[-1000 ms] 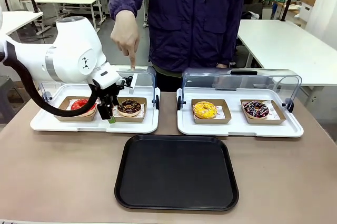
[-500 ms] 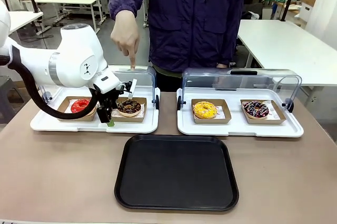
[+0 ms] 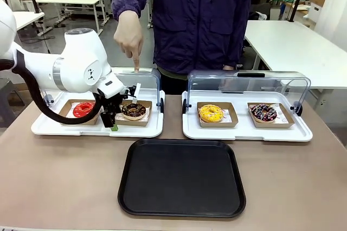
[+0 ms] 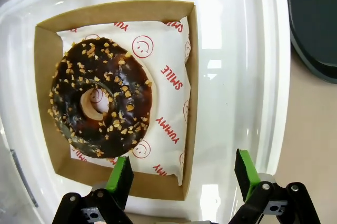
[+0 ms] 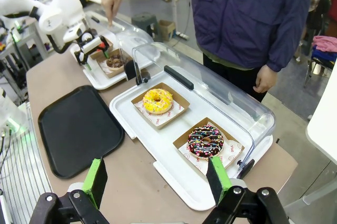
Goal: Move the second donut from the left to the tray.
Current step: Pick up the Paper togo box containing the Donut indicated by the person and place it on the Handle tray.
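The second donut from the left [image 3: 133, 110] is a chocolate ring with pale crumbs, lying in a small brown cardboard tray on white paper [image 4: 100, 98]. My left gripper [image 3: 112, 120] hangs open just at that cardboard tray's near-left edge. In the left wrist view the left gripper [image 4: 183, 174] has one green pad over the cardboard rim and the other over the white display tray, the donut lying off to one side of the gap. The black tray [image 3: 181, 177] lies flat at the table's front. My right gripper [image 5: 157, 176] is open and holds nothing, high over the table's right end.
A person's hand [image 3: 130, 36] points a finger down at the raised clear lid [image 3: 149, 79] above the chocolate donut. A red donut [image 3: 83, 108] shares the left white display tray [image 3: 54, 129]. The right display tray [image 3: 303, 133] holds a yellow donut [image 3: 211, 113] and a sprinkled donut [image 3: 264, 113].
My left arm's wrist has sunk slightly, uncovering more of the red donut. The gripper stays open beside the chocolate donut. The pointing hand has not moved.
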Tool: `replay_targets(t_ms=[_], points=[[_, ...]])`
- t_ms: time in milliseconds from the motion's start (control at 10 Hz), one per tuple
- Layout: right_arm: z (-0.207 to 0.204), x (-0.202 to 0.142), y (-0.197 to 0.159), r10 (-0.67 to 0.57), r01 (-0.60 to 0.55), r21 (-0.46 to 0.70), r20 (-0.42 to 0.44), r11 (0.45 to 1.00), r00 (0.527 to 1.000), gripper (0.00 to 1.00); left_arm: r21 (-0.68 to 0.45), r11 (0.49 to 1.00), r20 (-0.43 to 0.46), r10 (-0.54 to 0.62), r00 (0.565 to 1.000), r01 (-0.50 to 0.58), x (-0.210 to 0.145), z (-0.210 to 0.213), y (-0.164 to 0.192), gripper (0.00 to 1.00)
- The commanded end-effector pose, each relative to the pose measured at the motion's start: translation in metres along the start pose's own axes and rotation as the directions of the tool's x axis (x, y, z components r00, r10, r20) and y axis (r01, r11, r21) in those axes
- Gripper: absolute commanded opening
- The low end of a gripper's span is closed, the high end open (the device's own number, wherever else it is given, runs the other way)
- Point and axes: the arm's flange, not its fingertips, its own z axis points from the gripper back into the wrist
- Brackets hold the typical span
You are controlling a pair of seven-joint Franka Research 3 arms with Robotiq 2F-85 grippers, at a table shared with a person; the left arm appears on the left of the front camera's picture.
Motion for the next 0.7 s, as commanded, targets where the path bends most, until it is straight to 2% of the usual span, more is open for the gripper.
replay_targets(t_ms=[0, 100, 200, 300, 400, 600], points=[[-0.0004, 0.0025, -0.0018, 0.024, -0.025, 0.003, 0.029, 1.0, 0.999, 1.0, 0.012, 1.0, -0.018, 0.01, 1.0, -0.009, 0.0042, -0.0014, 0.0048, 1.0], [-0.0004, 0.0025, -0.0018, 0.024, -0.025, 0.003, 0.029, 1.0, 0.999, 1.0, 0.009, 1.0, -0.021, 0.01, 1.0, -0.01, 0.0046, -0.0029, 0.0056, 1.0], [-0.0004, 0.0025, -0.0018, 0.024, -0.025, 0.003, 0.029, 1.0, 0.999, 1.0, 0.004, 1.0, -0.019, 0.006, 1.0, -0.006, 0.0048, -0.0023, 0.0053, 0.5], [-0.0004, 0.0025, -0.0018, 0.024, -0.025, 0.003, 0.029, 1.0, 0.999, 1.0, 0.001, 1.0, -0.026, 0.0, 1.0, 0.0, 0.0051, -0.0023, 0.0048, 0.4], [-0.0004, 0.0025, -0.0018, 0.024, -0.025, 0.003, 0.029, 1.0, 0.999, 1.0, -0.008, 1.0, -0.028, -0.005, 1.0, 0.005, 0.0044, -0.0025, 0.0043, 0.0], [-0.0004, 0.0025, -0.0018, 0.024, -0.025, 0.003, 0.029, 1.0, 0.999, 1.0, -0.015, 1.0, -0.03, -0.008, 1.0, 0.008, 0.0049, -0.0027, 0.0045, 0.0]])
